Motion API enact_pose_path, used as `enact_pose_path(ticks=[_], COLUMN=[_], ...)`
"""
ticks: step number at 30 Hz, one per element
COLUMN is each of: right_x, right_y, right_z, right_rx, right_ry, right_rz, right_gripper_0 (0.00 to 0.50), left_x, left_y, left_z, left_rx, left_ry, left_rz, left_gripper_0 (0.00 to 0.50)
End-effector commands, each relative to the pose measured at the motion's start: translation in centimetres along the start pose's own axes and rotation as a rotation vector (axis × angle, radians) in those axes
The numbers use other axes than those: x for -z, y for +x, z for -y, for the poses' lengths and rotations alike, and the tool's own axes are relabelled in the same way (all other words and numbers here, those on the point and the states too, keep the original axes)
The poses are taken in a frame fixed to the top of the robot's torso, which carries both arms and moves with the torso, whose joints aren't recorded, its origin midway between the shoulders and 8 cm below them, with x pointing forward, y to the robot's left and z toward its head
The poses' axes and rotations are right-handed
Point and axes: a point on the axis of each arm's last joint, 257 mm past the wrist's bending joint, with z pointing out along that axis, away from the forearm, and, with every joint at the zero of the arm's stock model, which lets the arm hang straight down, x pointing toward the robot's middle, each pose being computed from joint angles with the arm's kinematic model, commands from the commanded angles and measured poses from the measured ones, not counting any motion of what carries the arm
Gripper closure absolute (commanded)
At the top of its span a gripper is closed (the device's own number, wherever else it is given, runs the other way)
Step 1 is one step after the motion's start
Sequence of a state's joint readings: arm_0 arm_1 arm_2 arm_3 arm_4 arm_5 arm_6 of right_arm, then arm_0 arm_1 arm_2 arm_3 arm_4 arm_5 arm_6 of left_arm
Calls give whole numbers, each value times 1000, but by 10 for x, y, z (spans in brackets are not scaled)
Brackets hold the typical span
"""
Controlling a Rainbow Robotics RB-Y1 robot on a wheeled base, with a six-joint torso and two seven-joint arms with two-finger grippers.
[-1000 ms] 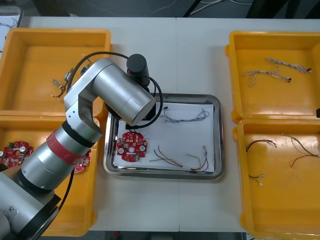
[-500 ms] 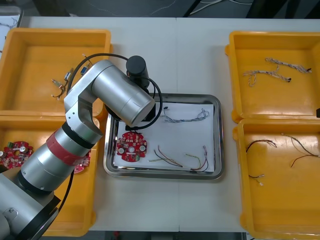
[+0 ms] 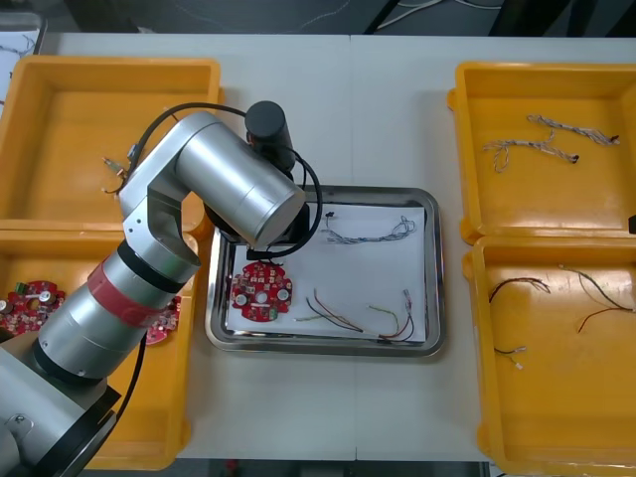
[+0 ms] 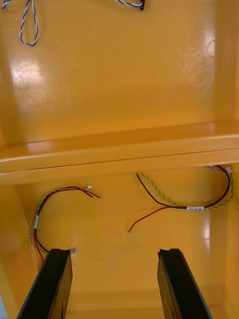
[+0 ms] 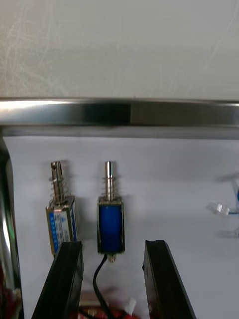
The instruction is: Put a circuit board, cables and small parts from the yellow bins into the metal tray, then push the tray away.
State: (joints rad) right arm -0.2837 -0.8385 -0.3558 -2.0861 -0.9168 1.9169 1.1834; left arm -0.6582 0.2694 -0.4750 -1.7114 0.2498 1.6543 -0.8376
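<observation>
— Where is the left gripper [image 5: 113, 249]?
— Low inside the shiny metal tray [image 3: 433, 260], at the far left corner of its white inside, under the silver left arm [image 3: 229, 189]. It is released, with its fingers spread. A small blue metal part [image 5: 110, 227] lies between the tips, touching neither. A second small metal part [image 5: 61, 219] with a blue and white label lies just beside it.
— What else is in the tray?
— A round red circuit board [image 3: 262, 293] at near left, a twisted blue and white cable [image 3: 370, 233] on the far side, and red and yellow cables [image 3: 393, 320] on the near side.
— And the right gripper [image 4: 113, 256]?
— Spread wide, grasping nothing, above loose wires [image 4: 184, 202] in the near right yellow bin [image 3: 556, 417].
</observation>
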Motion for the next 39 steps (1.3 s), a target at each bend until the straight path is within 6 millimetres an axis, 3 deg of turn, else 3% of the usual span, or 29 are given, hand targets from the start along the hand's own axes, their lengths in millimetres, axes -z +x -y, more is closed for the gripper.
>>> enact_pose_path(ticks=[1,8,13,22,26,29,35,39], right_x=[17,17,17,17,17,17,17,17], right_y=[-7,-7,-7,-7,-7,-7,-7,-7], right_z=[13,13,13,13,13,13,13,13], right_rx=[21,21,21,21,21,21,21,21], right_ry=[39,39,39,39,39,39,39,39], right_rz=[36,36,36,36,36,36,36,36], right_gripper_0=[0,0,0,0,0,0,0,0], left_x=[39,84,109,152,161,165,158,151], left_y=[-16,-27,-49,-85,-91,-91,-80,-70], left_z=[7,-12,-28,-93,-119,-144,-186,-199], left_rx=[-88,-64,-58,-120,-138,-58,150,209], left_ry=[51,72,109,126,112,120,111,86], left_rz=[16,-2,49,134,147,145,103,76], left_gripper_0=[144,144,140,137,137,137,137,138])
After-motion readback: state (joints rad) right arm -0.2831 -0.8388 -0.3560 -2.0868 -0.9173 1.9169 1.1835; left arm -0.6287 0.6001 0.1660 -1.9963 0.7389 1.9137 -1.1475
